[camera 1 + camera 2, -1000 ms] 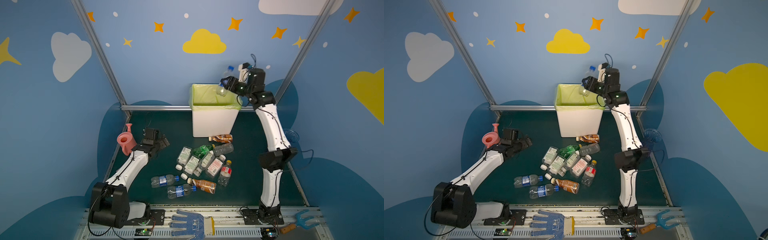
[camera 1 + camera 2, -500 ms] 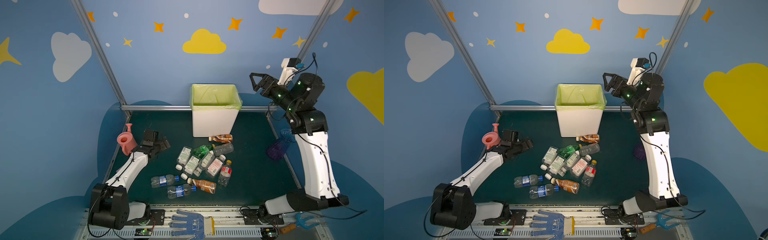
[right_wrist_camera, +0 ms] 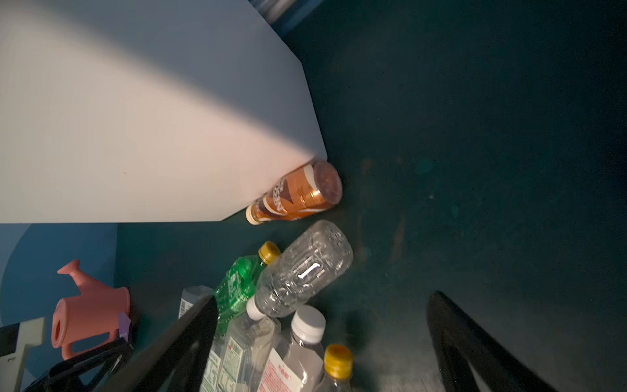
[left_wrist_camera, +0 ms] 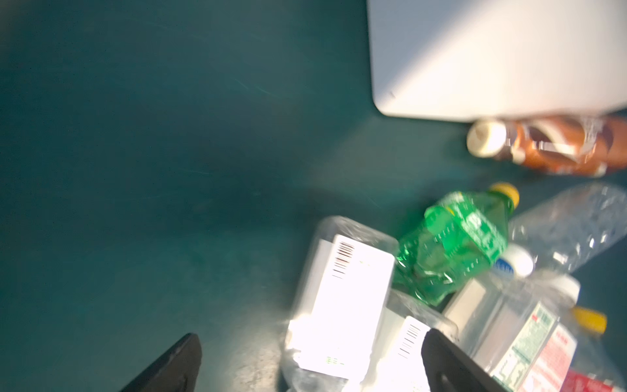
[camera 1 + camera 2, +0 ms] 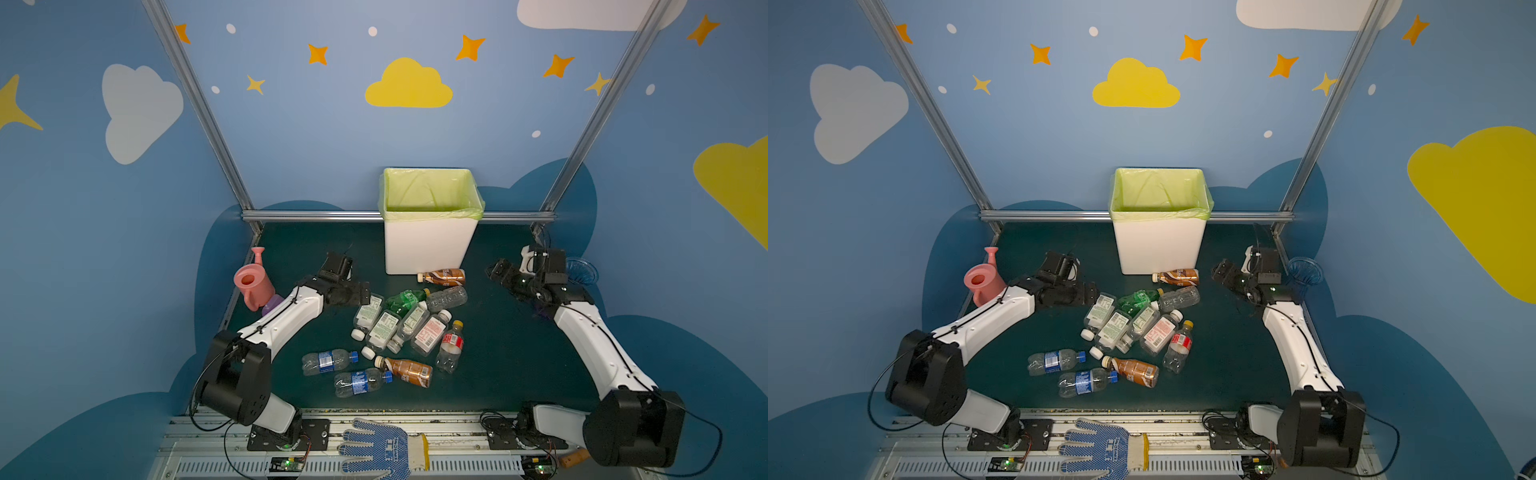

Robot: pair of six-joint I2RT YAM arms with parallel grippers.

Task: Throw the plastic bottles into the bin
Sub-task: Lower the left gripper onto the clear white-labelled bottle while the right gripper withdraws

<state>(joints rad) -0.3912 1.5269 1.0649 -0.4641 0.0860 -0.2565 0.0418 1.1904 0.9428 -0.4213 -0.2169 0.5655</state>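
The step in hand looks like a reach for a bottle. Both claws are spread and empty: the left claw is at the heap's 10 o'clock, the right claw at its 2 o'clock. The plastic bottles lie mid-surface, below the bin at 12 o'clock. The next move calls for straddling a single bottle.

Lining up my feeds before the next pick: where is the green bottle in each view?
In both top views: green bottle centre, below the white bin.
Left wrist: green bottle right of centre.
Right wrist: green bottle lower middle.
Shared landmark: that bin, a brown bottle against its base.
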